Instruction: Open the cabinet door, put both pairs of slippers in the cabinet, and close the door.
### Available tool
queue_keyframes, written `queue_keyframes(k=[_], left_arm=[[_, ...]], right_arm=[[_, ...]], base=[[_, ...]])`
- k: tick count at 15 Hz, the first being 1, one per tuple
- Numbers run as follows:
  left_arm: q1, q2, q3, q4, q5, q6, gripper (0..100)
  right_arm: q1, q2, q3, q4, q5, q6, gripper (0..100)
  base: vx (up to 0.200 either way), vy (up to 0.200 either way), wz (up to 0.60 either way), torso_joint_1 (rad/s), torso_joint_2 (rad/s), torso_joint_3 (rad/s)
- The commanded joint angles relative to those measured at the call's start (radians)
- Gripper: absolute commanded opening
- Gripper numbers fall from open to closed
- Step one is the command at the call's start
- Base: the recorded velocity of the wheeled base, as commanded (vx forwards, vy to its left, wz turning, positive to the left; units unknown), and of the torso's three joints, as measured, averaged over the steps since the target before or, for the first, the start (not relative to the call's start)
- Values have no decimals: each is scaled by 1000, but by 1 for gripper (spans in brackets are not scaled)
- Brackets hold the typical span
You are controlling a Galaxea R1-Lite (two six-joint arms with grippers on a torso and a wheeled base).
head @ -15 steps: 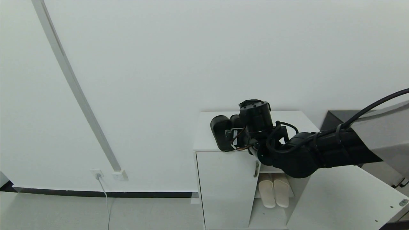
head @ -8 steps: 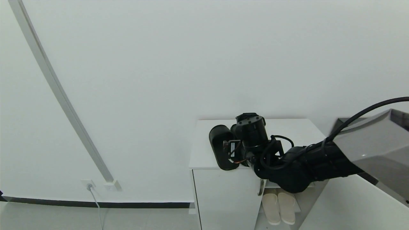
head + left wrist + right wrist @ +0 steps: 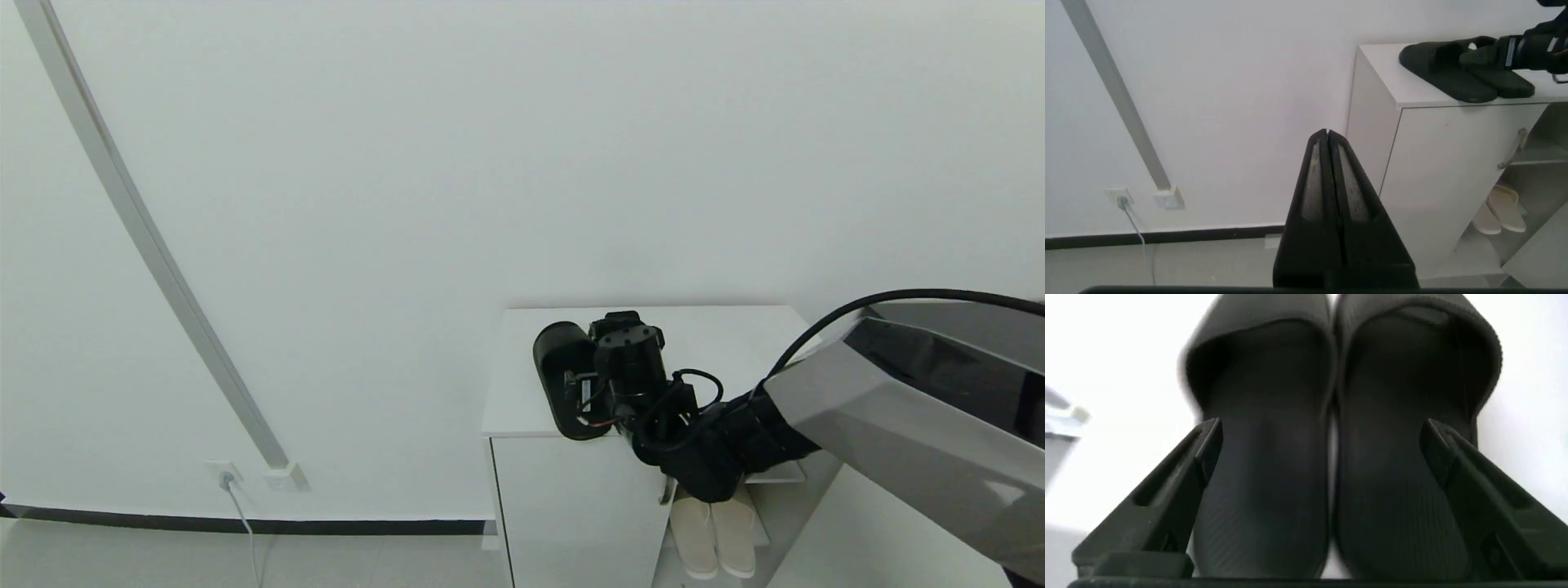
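The right end effector (image 3: 1323,433), spread wide, straddles the black slippers (image 3: 1404,482) atop the cabinet (image 3: 580,506). Closing should pinch both together, squarely.

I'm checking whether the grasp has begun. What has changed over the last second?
The right arm has come lower and nearer the black slippers on the cabinet top. The right hand is open astride them, with nothing gripped yet. The head camera also shifted early on. The black slippers, the white slippers on the shelf and the open door stayed put.
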Motion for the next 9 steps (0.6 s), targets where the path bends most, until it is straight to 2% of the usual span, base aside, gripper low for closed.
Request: queue_keyframes(k=[1,4,6,9], left_arm=[[1,0,0,0,0,0,0],[1,0,0,0,0,0,0],[1,0,0,0,0,0,0],[1,0,0,0,0,0,0]], right_arm=[[-33,86,-72,-12,2,-13,100],[-66,143,-167,-11,46,-32,100],[-92,199,-261,-9,46,-69,100],[-96,247,-331,-6,46,-77,100]], base=[[0,0,0,0,0,0],[0,0,0,0,0,0],[0,0,0,0,0,0],[0,0,0,0,0,0]])
